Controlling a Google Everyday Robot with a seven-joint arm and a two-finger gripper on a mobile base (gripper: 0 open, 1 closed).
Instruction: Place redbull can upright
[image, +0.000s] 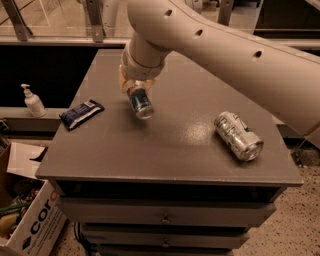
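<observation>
Redbull can (141, 103) — slim, blue and silver — is clamped between the fingers of the hand (136, 89), over the left-centre area of the counter (175, 150). Can attitude: tilted, with one silver end facing forward and down, close to the counter surface. Whether it touches the surface cannot be determined. A fatter silver can (239, 136) with green markings lies on its side, well apart to the right. A dark blue packet (81, 113) lies flat near the left edge.

On grey table (175, 150): silver-green can (238, 135) sideways at right, dark blue snack packet (81, 113) at left. Far left: pump bottle (33, 101), cardboard box (27, 220) below.
</observation>
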